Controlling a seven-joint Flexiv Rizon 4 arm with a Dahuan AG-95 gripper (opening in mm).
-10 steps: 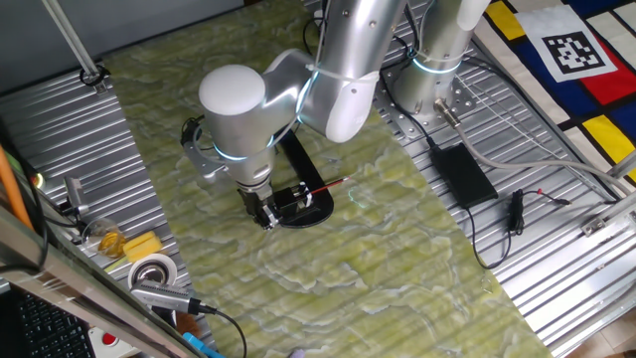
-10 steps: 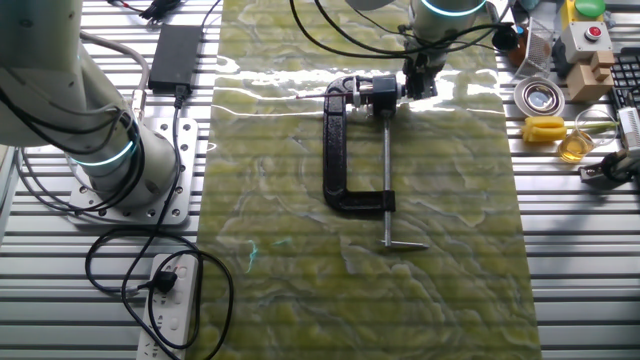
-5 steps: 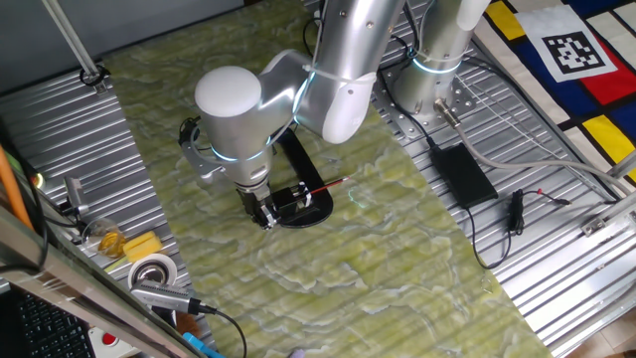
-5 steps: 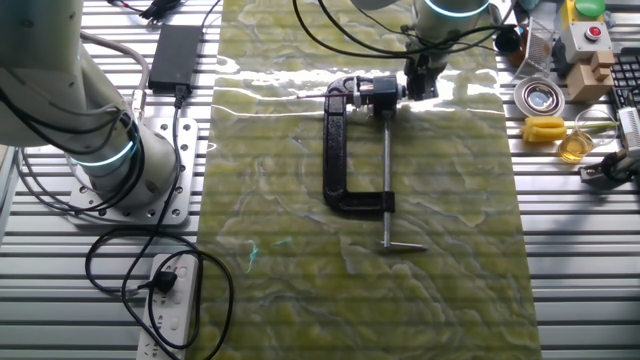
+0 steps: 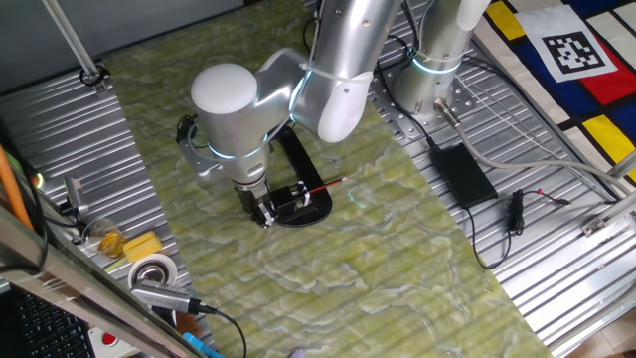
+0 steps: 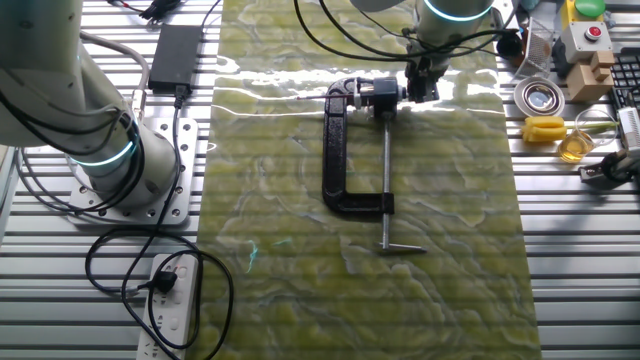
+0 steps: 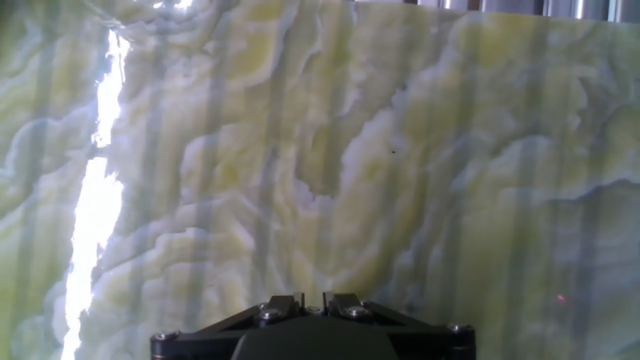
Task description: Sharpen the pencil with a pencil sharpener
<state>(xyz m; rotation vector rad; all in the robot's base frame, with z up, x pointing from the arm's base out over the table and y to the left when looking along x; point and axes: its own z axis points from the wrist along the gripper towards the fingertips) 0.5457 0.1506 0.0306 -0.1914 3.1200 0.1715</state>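
Note:
The C-clamp (image 5: 301,206) is a black device with an oval base, lying on the green mat. In the other fixed view its C-shaped frame (image 6: 343,150) and silver rod (image 6: 387,170) show from above. The red pencil (image 5: 325,186) sticks out to the right of the clamp, just above the base; I cannot see it in the other fixed view. My gripper (image 5: 265,217) is low at the left end of the base, next to the clamp's head in the other fixed view (image 6: 420,86). In the hand view (image 7: 311,300) the jaws stand close together, with only mat ahead.
A flat black power brick (image 5: 462,174) lies on the metal table right of the mat, with cables beside it. A tape roll (image 5: 154,270) and yellow pieces (image 5: 142,246) sit at the left. A second arm's base (image 6: 120,165) and a power strip (image 6: 170,300) stand beside the mat.
The arm's big joint has shifted slightly left and up. The gripper stays at the clamp's end. The pencil and clamp have not visibly moved.

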